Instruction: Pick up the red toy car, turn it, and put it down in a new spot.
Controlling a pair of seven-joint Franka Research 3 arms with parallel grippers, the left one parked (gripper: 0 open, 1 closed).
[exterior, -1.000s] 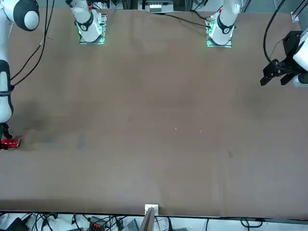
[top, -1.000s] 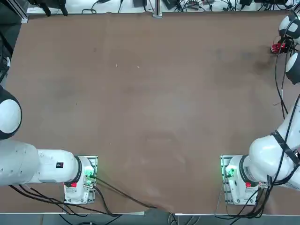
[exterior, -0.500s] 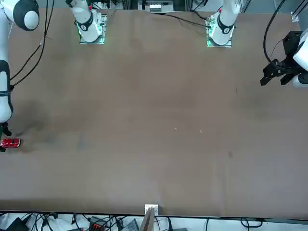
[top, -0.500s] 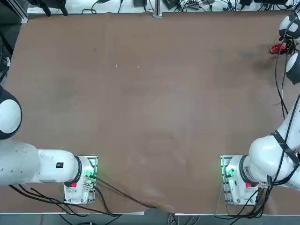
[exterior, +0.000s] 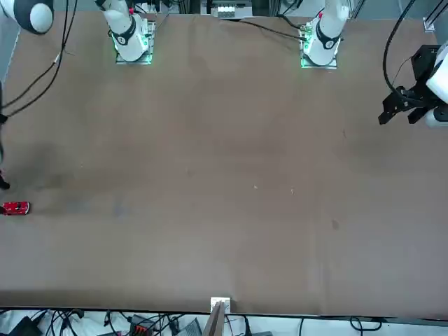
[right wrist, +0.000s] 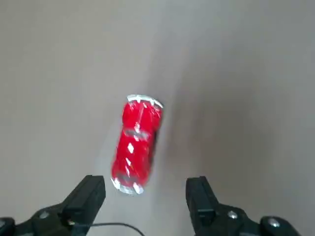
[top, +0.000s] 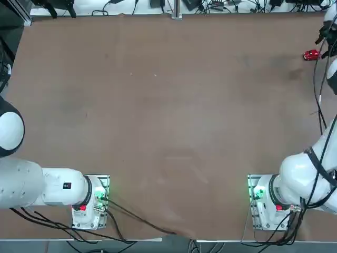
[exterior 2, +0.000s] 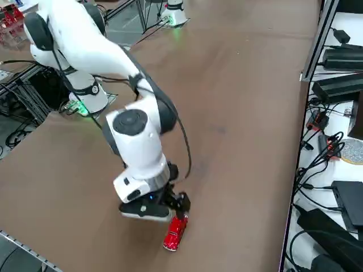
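The red toy car (top: 311,55) lies free on the brown table near its far right corner; it also shows as the car (exterior: 15,208) and the car (exterior 2: 175,233). My right gripper (right wrist: 143,196) hangs open just above the car (right wrist: 136,143), which is lengthwise below the gap and nearer one finger (right wrist: 88,196). Neither black finger touches it. From the side, the gripper (exterior 2: 180,208) sits at the end of the white wrist, a little above the car's roof. Most of the hand is cut off by the picture edge in the top and front views.
The table's right edge (exterior 2: 34,249) runs close to the car, and its far edge (exterior 2: 309,51) borders cables and black boxes (exterior 2: 340,85). Two white arm bases (top: 266,203) with green lights stand at the near edge.
The gripper has opened and let go of the car, then lifted away toward the table's right edge. The car has stayed on the table at almost the same spot.
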